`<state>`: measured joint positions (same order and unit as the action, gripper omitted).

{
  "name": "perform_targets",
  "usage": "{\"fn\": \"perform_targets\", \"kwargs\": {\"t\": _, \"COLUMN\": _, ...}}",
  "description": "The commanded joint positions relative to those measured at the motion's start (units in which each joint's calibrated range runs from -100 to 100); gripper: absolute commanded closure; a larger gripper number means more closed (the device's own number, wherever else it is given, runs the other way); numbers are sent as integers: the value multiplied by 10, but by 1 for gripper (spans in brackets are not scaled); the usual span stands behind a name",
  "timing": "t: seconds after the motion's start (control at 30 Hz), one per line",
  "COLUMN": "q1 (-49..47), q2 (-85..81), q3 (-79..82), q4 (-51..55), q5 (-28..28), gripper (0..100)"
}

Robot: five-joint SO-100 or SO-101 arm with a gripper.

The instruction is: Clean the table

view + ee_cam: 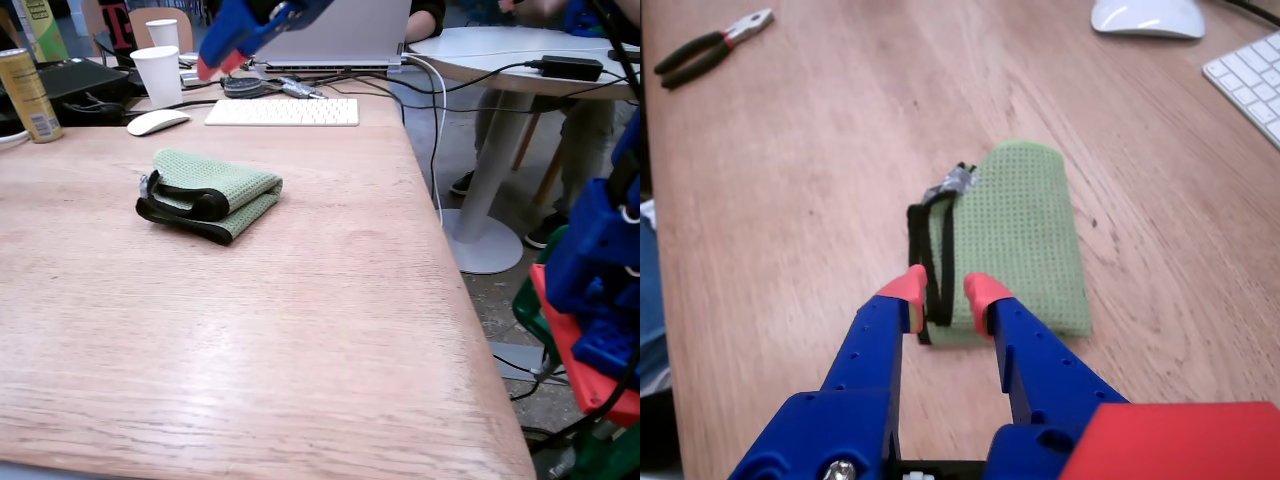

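The gripper (940, 292) has two blocky blue plastic fingers (877, 345) capped with rounded red tips, and in the wrist view they stand a modest way apart with nothing clamped between them. Seen through that gap, just beyond the tips, lies a folded green cloth (1028, 235) with a fine waffle-like weave and rounded corners; a flat black strap (930, 240) loops along its left side, gathered at a small grey knot on the far side of the loop. Whether the tips touch the cloth cannot be told from here; in the fixed view the gripper (215, 62) is blurred and hangs high. The table (790, 200) spreads under and around the fingers, a light-brown wooden top with long visible grain and a rounded edge (470, 300). Far beyond the left fingertip lie black-handled pliers (710, 47); beyond the right one sit a smooth white mouse (1145, 15) and a white keyboard (1250, 80).
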<state>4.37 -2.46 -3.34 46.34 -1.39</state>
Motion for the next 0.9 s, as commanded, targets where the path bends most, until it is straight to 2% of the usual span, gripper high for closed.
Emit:
{"fn": "perform_targets", "kwargs": {"t": 0.0, "q1": 0, "q2": 25, "q3": -67, "q4": 1, "q5": 0, "gripper": 89}}
{"fn": "perform_targets", "kwargs": {"t": 0.4, "q1": 29, "q2": 91, "q3": -118, "q4": -9, "q5": 1, "gripper": 89}}
{"fn": "perform_targets", "kwargs": {"t": 0.6, "q1": 36, "q2": 148, "q3": -217, "q4": 24, "q5": 1, "gripper": 89}}
{"fn": "perform_targets", "kwargs": {"t": 0.7, "q1": 85, "q2": 148, "q3": -218, "q4": 74, "q5": 1, "gripper": 89}}
{"fn": "perform_targets", "kwargs": {"t": 0.87, "q1": 117, "q2": 149, "q3": -217, "q4": 74, "q5": 18, "gripper": 89}}
